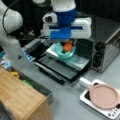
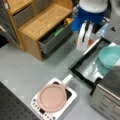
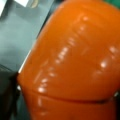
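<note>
The orange object [image 1: 67, 46] is glossy and rounded, and it sits under the claw [image 1: 68, 45], in the air beside the teal bowl [image 1: 65, 53]; in the wrist view the orange object [image 3: 72, 62] fills almost the whole picture, so it is very close to the camera. Going from largest to smallest: the grey surface [image 1: 67, 100] carries everything. On it stands a wooden cabinet [image 2: 37, 22] with an open drawer [image 2: 53, 37] that holds green and yellow things. Next is the toaster oven [image 1: 105, 47], with its door [image 1: 62, 68] folded down and a metal tray [image 1: 75, 61] pulled out over the door. The teal bowl [image 2: 110, 56] rests on this tray in both front views. Near a front view's bottom right stands a small white stove [image 1: 100, 100] with a pink pan [image 1: 103, 96] on top. The claw seems to be clenched on the orange object, though its fingertips are mostly hidden.
</note>
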